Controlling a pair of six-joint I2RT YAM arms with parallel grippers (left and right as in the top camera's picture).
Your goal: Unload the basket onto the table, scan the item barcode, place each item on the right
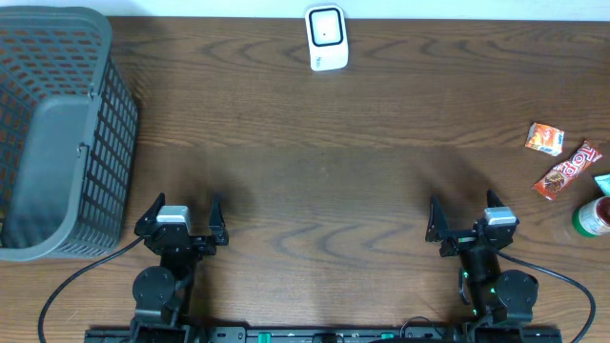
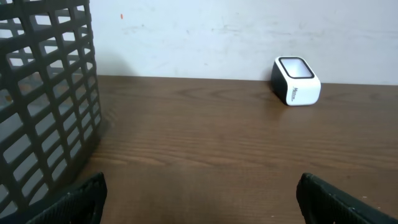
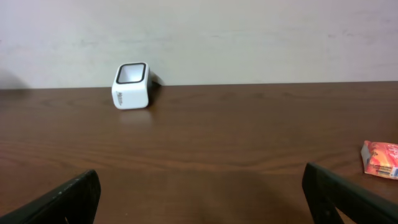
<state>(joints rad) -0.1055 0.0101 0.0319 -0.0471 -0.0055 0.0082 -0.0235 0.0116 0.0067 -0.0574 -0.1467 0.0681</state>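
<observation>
The long red wrapped snack bar [image 1: 567,171] lies at the overhead view's right edge, up-right of the right gripper [image 1: 462,203], apart from it. It slants lower-left to upper-right. That claw and the left gripper [image 1: 187,204] both gape wide.

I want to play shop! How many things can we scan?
3 clearly, all at the far right: an orange packet, a red candy bar beside it, a green-and-red container at the edge. A cut-off teal bit may be another.

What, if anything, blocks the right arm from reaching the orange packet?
Probably nothing, so likely yes: the right gripper is open, and only bare table lies between it and the orange packet.
</observation>
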